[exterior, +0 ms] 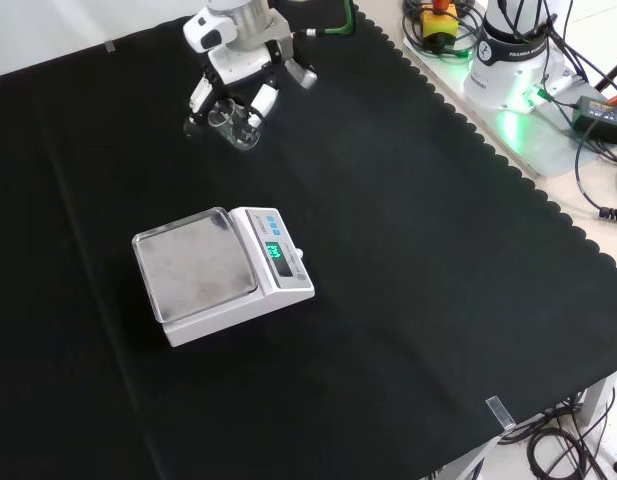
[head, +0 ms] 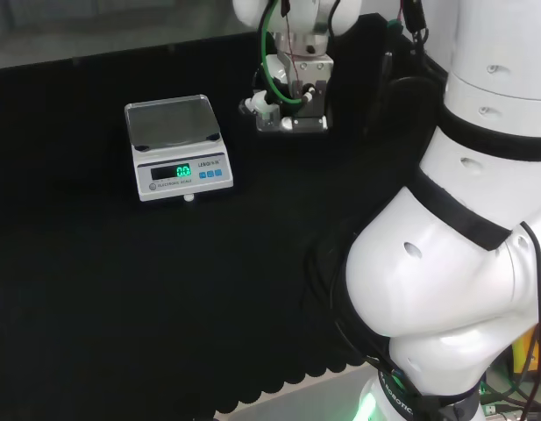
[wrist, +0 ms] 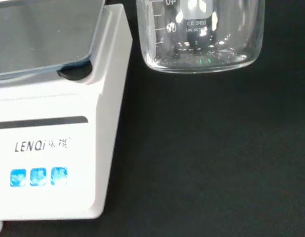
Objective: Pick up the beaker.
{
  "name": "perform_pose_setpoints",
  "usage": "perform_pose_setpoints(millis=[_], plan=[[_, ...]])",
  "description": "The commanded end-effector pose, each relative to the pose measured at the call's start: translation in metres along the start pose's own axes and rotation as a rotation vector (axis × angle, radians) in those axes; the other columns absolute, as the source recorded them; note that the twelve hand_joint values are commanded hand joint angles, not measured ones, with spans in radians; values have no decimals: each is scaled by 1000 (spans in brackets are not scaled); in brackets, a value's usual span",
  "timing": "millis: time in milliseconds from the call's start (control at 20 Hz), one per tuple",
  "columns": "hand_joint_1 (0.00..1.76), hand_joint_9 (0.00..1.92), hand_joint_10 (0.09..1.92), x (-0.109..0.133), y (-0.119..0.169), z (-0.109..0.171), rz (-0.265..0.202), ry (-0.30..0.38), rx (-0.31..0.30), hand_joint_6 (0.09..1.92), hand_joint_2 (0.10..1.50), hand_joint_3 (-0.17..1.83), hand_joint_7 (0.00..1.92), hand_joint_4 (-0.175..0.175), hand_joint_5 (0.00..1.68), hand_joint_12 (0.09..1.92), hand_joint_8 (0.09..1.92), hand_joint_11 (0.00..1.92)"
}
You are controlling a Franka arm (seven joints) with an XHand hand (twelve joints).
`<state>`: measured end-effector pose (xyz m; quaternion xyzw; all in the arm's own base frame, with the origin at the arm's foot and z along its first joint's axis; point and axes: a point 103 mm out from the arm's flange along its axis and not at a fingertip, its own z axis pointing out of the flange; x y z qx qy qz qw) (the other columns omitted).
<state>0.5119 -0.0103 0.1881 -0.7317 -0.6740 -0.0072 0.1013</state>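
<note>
Clear glass forms the beaker (exterior: 233,125), a squat cylinder with a rounded base and printed graduation marks on its wall. In the front view it sits between the fingers (exterior: 264,100) of the hand (exterior: 243,75), whose black and white digits reach down on both sides of the rim and curl in around it; they grip the glass, and the base hangs well above the cloth. The wrist view shows the beaker (wrist: 201,37) close and large, its bottom edge thick and smooth, bright glints inside, with dark cloth below it.

Just beside the beaker in the wrist view stands the scale (wrist: 53,128), a boxy white plastic body with a row of small blue buttons and a flat, brushed metal pan on top. In the front view the scale (exterior: 223,275) lies nearer the camera than the hand, well apart from it, with a green lit display on its sloped face. In the head view the scale (head: 175,149) stands to the left of the hand (head: 292,105).

Matte black cloth (exterior: 408,300) covers the bench, its edge cut in a scalloped line.
</note>
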Motion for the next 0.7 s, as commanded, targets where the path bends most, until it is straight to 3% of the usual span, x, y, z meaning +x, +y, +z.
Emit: perform_pose_setpoints(millis=[50, 300, 700], plan=[[1196, 1566, 224, 36, 17, -3, -32, 7, 25, 87, 1096, -175, 1015, -175, 594, 713, 749, 1581], [1192, 1565, 226, 53, 22, -13, -44, 7, 18, 87, 1095, -175, 1011, -175, 587, 711, 748, 1583], [1186, 1563, 228, 59, 27, -18, -59, 8, 8, 87, 1095, -175, 1004, -175, 573, 705, 750, 1591]])
